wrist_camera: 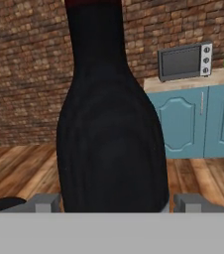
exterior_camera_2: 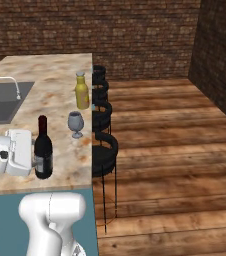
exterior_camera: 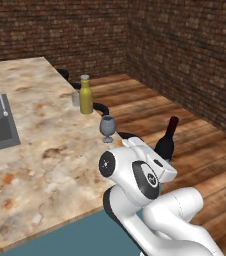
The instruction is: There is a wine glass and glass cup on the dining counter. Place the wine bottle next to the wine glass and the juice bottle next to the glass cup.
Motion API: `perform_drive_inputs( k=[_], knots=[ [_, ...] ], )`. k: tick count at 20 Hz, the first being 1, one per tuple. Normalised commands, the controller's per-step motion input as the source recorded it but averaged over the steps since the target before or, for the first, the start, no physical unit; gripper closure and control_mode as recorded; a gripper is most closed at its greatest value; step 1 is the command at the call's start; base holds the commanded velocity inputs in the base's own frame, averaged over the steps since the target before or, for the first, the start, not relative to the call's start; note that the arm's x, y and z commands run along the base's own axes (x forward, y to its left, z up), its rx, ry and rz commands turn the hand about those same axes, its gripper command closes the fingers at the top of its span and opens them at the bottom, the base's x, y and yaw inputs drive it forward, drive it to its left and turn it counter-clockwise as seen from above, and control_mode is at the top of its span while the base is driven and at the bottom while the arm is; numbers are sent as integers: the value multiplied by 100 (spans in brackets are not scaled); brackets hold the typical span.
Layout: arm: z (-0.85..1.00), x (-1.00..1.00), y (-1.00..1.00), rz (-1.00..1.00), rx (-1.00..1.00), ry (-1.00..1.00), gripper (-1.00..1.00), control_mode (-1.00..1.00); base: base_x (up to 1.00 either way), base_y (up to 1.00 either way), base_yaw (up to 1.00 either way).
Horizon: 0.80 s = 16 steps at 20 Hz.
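The wine bottle [exterior_camera_2: 43,150], nearly black with a dark red top, stands upright over the near right part of the dining counter [exterior_camera_2: 45,75]. My gripper [exterior_camera_2: 35,162] holds its body from the left. In the hand view the wine bottle [wrist_camera: 109,124] sits between my fingertips [wrist_camera: 47,202], which press its sides. I cannot tell whether its base touches the stone. The wine glass [exterior_camera_2: 75,123] stands a little farther along the counter edge, apart from the bottle. Beyond it the juice bottle [exterior_camera: 86,95] stands right beside the glass cup [exterior_camera: 76,98]. The wine bottle [exterior_camera: 166,140] and wine glass [exterior_camera: 107,127] also show from the left.
A grey sink [exterior_camera_2: 0,102] with a faucet [exterior_camera_2: 12,85] is set into the counter's left side. Black bar stools [exterior_camera_2: 104,150] line the counter's right edge over a wooden floor. Brick walls close the room. A microwave [wrist_camera: 185,60] sits on teal cabinets far off.
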Motion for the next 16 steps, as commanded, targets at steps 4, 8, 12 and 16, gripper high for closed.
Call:
perform_drive_inputs(
  k=[4, 8, 12, 16],
  knots=[
    [0, 0, 0, 0, 0, 0, 100, 100, 0, 0, 0],
    [0, 0, 0, 0, 0, 0, 100, -100, 0, 0, 0],
    [0, 27, 7, -9, -2, 0, 100, -100, 0, 0, 0],
    [0, 47, 14, -17, -3, 1, 100, -100, 0, 0, 0]
  ],
)
